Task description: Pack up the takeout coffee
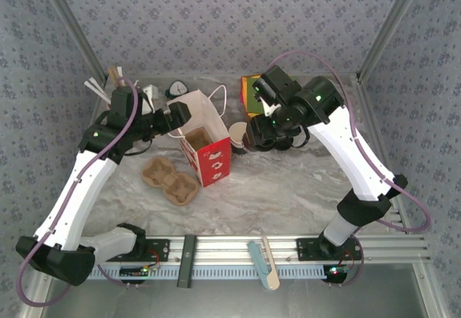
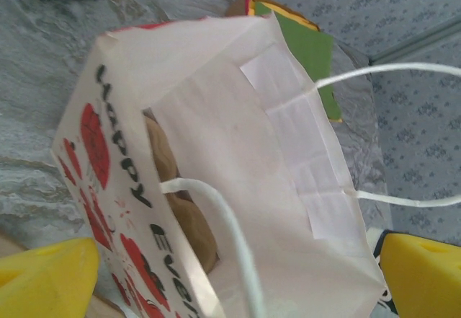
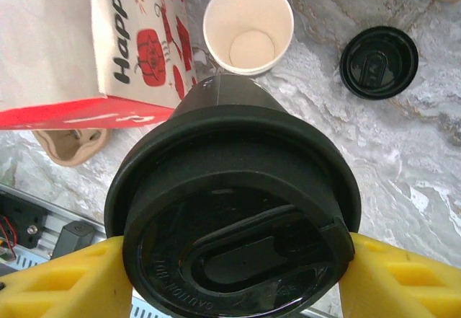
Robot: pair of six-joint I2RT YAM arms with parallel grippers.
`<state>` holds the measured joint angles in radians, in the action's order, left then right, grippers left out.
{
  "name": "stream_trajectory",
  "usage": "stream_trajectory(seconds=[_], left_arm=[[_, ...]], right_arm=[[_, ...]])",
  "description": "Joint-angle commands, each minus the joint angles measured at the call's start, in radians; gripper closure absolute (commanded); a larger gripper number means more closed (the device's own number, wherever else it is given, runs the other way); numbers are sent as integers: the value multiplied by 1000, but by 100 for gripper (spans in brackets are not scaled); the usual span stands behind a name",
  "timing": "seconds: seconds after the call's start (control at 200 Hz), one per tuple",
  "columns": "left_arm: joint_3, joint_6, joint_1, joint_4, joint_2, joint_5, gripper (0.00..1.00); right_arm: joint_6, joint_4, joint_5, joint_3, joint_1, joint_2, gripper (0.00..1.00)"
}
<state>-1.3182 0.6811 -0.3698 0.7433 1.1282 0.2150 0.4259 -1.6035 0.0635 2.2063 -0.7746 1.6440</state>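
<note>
The right gripper (image 3: 230, 278) has its jaws partway apart and clamped on the lidded cup (image 3: 230, 188), a yellow finger (image 3: 57, 282) pressed to each side of the black lid's rim; the cup's dark body points away from the wrist toward the table (image 3: 432, 188); just beyond it the open cup (image 3: 248, 26) stands upright beside the bag (image 3: 72, 37), white inside and with nothing in it; a loose lid (image 3: 379, 62) lies flat on the marble a little to the right of that cup. The left gripper (image 2: 234, 282) is spread wide and grips nothing, its fingers either side of the bag's open mouth; something brown sits inside the bag. From above, the carrier (image 1: 171, 179) lies left of the bag, touching it.
</note>
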Motion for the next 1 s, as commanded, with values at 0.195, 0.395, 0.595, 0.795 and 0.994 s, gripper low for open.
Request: stream_trajectory(seconds=[0.195,0.395,0.595,0.795,0.994], left_arm=[[29,11,-33,-59,12,16,0],[35,14,-47,-59,18,14,0],[40,21,-56,-95,22,14,0],[41,22,-62,-98,23,12,0],[40,23,-64,-92,15,-8,0]], right_arm=[[-27,16,-37,136,-15,30,33],[-33,39,-52,194,-19,49,33],[-36,97,-68,219,-26,52,33],[-32,149,-83,222,-36,63,33],[-27,195,-105,229,-46,96,32]])
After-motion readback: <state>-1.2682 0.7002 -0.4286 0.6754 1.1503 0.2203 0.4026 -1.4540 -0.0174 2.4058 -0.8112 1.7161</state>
